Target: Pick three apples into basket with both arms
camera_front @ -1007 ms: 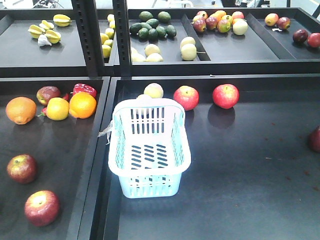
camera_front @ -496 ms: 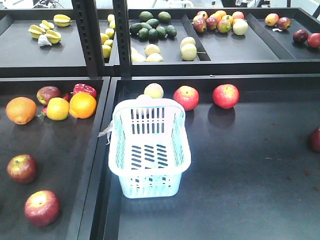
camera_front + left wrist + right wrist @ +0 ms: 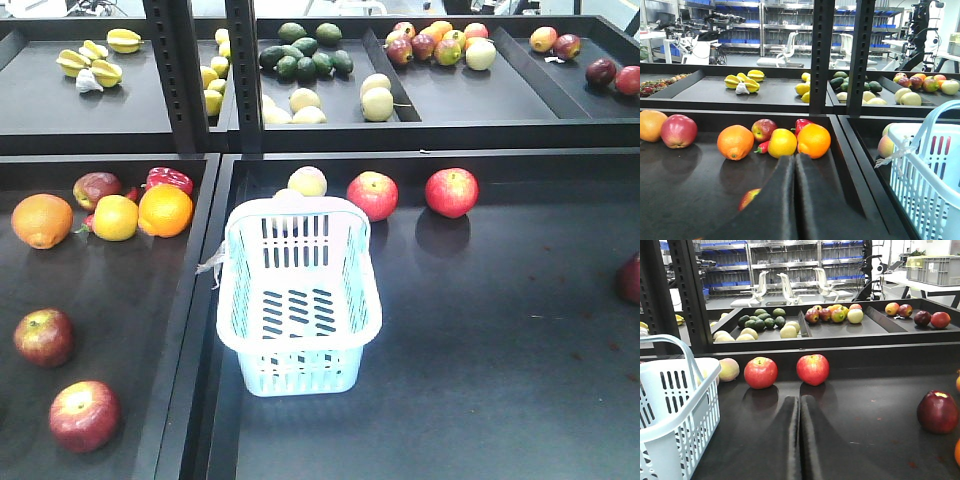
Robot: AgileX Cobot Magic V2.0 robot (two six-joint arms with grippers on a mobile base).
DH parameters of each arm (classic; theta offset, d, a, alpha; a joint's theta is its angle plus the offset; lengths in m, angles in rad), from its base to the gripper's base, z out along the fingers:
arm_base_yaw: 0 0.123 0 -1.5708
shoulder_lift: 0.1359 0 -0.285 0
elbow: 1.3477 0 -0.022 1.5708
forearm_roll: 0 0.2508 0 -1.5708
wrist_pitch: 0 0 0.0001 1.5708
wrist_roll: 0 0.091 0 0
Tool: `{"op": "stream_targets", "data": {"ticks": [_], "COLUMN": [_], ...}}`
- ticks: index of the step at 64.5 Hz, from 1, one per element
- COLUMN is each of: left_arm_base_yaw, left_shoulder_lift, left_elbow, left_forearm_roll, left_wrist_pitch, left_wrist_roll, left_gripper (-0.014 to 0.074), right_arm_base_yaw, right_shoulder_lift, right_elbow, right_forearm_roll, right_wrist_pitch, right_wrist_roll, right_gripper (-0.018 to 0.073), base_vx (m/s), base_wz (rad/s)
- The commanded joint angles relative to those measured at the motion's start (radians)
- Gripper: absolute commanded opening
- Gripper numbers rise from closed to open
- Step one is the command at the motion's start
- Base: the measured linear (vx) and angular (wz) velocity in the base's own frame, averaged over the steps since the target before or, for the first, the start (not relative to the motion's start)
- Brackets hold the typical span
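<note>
The basket (image 3: 362, 280) stands on the shelf (image 3: 480, 350), left of centre. Behind it to the right lie one apple (image 3: 372, 195) and a second apple (image 3: 451, 192); a third apple (image 3: 630, 278) lies far right. Oranges (image 3: 165, 210) lie in the left tray (image 3: 120, 300).

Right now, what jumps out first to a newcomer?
The empty pale blue basket stands centre of the front view. Just behind it, to the right, a red apple and a second red apple sit side by side. The left gripper and right gripper are shut, holding nothing.
</note>
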Motion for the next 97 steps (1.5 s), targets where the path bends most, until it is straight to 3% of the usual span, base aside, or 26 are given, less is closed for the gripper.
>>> {"op": "stream_targets", "data": {"ticks": [1,10,15,29,33,39,43,47,53,57,62,70,76,87,97], "left_arm_base_yaw": [0.000,-0.003,-0.003,-0.003,-0.003,-0.003,-0.003,-0.003,-0.003,-0.003,-0.003,-0.003,-0.003,-0.003,-0.003], "left_shoulder_lift": [-0.015,-0.015,-0.015,-0.015,-0.015,-0.015,-0.015,-0.015,-0.015,-0.014,0.001,0.081,0.171,0.390,0.610], "left_elbow": [0.023,0.023,0.023,0.016,0.011,-0.002,-0.023,-0.064,-0.154,-0.253,-0.364,-0.563,-0.690,-0.867,-0.958], "left_forearm_roll": [-0.065,-0.341,-0.438,-0.523,-0.612,-0.825,-0.929,-0.984,-0.994,-0.980,-0.938,-0.915,-0.920,-0.988,-1.130], "left_wrist_pitch": [-0.069,-0.068,-0.068,-0.088,-0.104,-0.121,-0.121,-0.118,-0.102,-0.097,-0.088,-0.020,0.092,0.301,0.458], "left_wrist_roll": [-0.044,-0.258,-0.318,-0.320,-0.357,-0.434,-0.439,-0.437,-0.429,-0.376,-0.249,0.024,0.225,0.560,0.888], "left_gripper": [-0.0006,-0.0006,-0.0006,-0.0006,-0.0006,-0.0006,-0.0006,-0.0006,-0.0006,-0.0006,-0.0006,-0.0006,-0.0006,-0.0003,0.0021], "right_arm_base_yaw": [-0.008,-0.008,-0.008,-0.008,-0.008,-0.008,-0.008,-0.008,-0.008,-0.008,-0.008,-0.008,-0.008,-0.008,-0.008], "right_shoulder_lift": [-0.010,-0.010,-0.010,-0.010,-0.010,-0.010,-0.010,-0.010,-0.010,-0.010,-0.010,-0.010,-0.010,-0.010,-0.010], "right_elbow": [0.014,0.014,0.014,0.014,0.014,0.014,0.014,0.014,0.014,0.014,0.014,0.014,0.014,0.014,0.014], "right_forearm_roll": [-0.008,-0.008,-0.008,-0.008,-0.008,-0.008,-0.008,-0.008,-0.008,-0.008,-0.008,-0.008,-0.008,-0.008,-0.008], "right_wrist_pitch": [-0.071,-0.071,-0.071,-0.071,-0.071,-0.071,-0.071,-0.071,-0.071,-0.071,-0.071,-0.071,-0.071,-0.071,-0.071], "right_wrist_roll": [-0.005,-0.005,-0.005,-0.005,-0.005,-0.005,-0.005,-0.005,-0.005,-0.005,-0.005,-0.005,-0.005,-0.005,-0.005], "right_gripper": [-0.0004,-0.0004,-0.0004,-0.0004,-0.0004,-0.0004,-0.0004,-0.0004,-0.0004,-0.0004,-0.0004,-0.0004,-0.0004,-0.0004,-0.0004], "base_vx": [0.00,0.00,0.00,0.00,0.00,0.00,0.00,0.00,0.00,0.00,0.00,0.00,0.00,0.00,0.00], "base_wz": [0.00,0.00,0.00,0.00,0.00,0.00,0.00,0.00,0.00,0.00,0.00,0.00,0.00,0.00,0.00]}}
